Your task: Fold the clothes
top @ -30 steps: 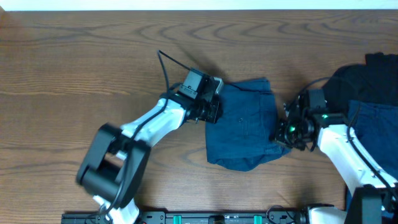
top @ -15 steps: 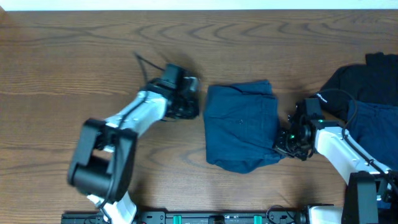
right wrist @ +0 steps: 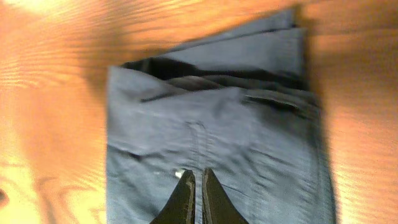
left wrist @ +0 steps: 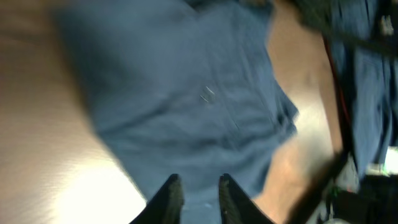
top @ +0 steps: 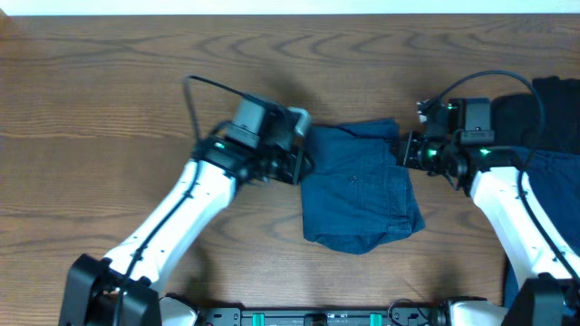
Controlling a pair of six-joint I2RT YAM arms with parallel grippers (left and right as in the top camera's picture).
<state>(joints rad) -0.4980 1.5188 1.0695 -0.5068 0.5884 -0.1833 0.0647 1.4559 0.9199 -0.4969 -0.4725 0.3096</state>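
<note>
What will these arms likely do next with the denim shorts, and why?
Probably the left gripper closes on the left edge of the denim shorts to fold them again: they lie roughly halved, its fingers stand slightly apart high above them, and the right gripper moves shut well above them.

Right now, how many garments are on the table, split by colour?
Blue denim: 2, the folded shorts and a blue piece at the right edge
Black: 1, the black garment
Total: 3
</note>
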